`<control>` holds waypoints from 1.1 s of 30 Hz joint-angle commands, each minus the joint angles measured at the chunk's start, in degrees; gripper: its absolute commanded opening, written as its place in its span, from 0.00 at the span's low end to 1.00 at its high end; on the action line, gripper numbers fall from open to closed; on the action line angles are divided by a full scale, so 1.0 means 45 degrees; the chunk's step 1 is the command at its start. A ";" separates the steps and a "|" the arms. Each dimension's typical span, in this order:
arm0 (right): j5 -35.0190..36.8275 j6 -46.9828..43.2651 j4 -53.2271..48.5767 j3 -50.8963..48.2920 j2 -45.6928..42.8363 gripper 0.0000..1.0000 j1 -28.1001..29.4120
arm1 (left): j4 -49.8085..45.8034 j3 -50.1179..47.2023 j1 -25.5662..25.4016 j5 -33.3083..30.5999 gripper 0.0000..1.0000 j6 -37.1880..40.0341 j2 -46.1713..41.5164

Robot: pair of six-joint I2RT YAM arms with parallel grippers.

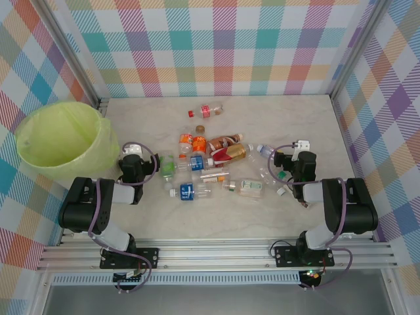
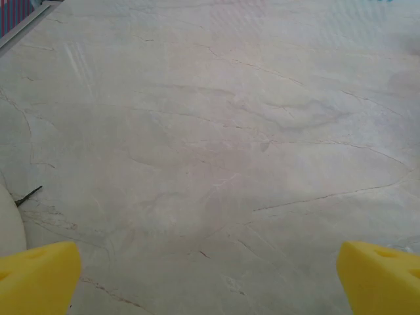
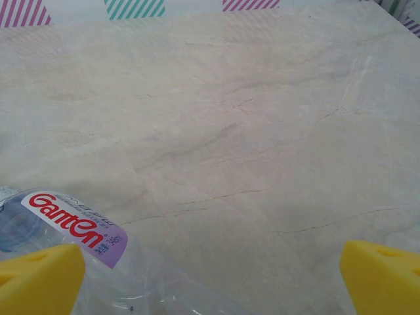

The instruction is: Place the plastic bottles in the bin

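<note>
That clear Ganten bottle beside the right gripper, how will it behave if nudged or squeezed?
The Ganten bottle lies on its side on the smooth table, so a nudge would probably roll it. It looks see-through and empty, so likely light. Its thin clear wall may dent when squeezed.

Left tool [image 2: 209, 281] spread, right tool [image 3: 213, 281] spread (both low)

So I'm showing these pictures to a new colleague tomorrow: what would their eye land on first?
Probably the heap of small clear plastic bottles with orange, red and blue labels, scattered in the middle of the pale marbled table. Next, the round bin with its lime-green bag liner at the table's left edge, and the pastel plaid walls all round. One red-labelled bottle lies apart, farther back.
</note>
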 commanded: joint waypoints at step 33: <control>-0.0297 -0.0038 -0.0007 0.0151 -0.0661 1.00 0.0055 | -0.1051 0.0483 -0.0041 0.0381 1.00 0.0203 -0.1043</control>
